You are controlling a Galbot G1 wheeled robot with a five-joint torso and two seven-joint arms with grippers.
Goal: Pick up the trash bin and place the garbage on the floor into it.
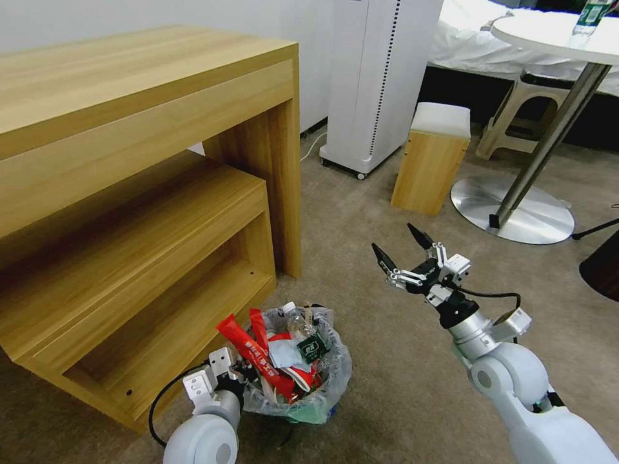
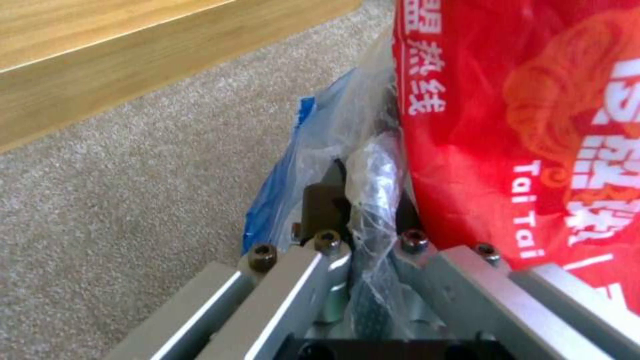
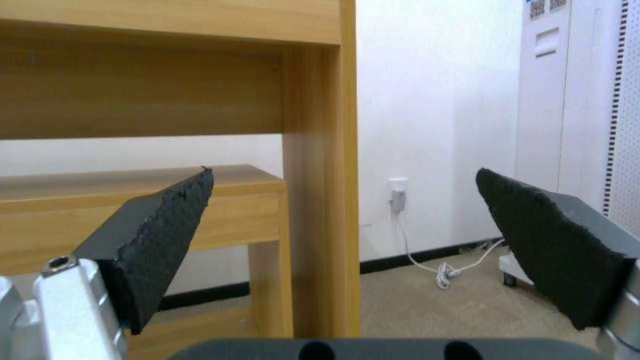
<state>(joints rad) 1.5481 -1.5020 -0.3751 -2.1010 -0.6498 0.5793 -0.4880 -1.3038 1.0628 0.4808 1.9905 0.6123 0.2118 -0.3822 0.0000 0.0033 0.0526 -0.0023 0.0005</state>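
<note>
Carpet [image 1: 387, 361] (beige) under seemingly gripped bin [image 1: 325, 393].

R gripper [image 3: 343, 227] jaws wide apart | facing wooden desk [image 3: 200, 90] | carpet [image 3: 427, 305] below

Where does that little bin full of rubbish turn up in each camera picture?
Head view: the trash bin sits low, centre-left, on the floor, left pincer at its rim.
Left wrist view: its bag-lined rim is clamped between the pincer's fingers.
Right wrist view: not there.
Shared landmark: the wooden desk.
</note>
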